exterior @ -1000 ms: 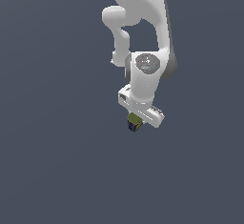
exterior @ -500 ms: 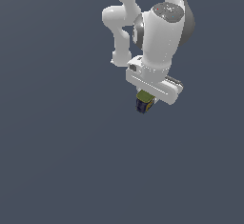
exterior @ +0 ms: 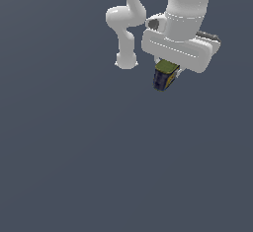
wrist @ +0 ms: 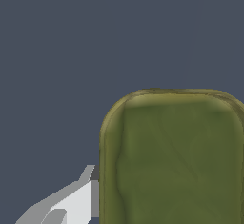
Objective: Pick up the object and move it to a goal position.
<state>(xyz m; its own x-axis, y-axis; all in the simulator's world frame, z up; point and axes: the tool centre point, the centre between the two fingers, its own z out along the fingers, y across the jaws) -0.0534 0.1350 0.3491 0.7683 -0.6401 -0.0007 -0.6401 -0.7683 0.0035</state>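
Note:
The object (exterior: pixel 164 76) is a small olive-green block with a dark navy side and yellowish edges. It hangs under my white gripper (exterior: pixel 166 73), which is shut on it, high above the grey floor in the upper right of the exterior view. In the wrist view the block's olive face (wrist: pixel 174 158) fills much of the picture, and one light grey finger (wrist: pixel 71 204) shows pressed against its side. The other finger is hidden.
The white arm's base column (exterior: pixel 126 23) stands to the exterior view's left of the gripper. A plain dark grey floor (exterior: pixel 99 167) lies all around.
The gripper has risen and moved toward the exterior view's right with the block held in it. The arm now looms larger in the view.

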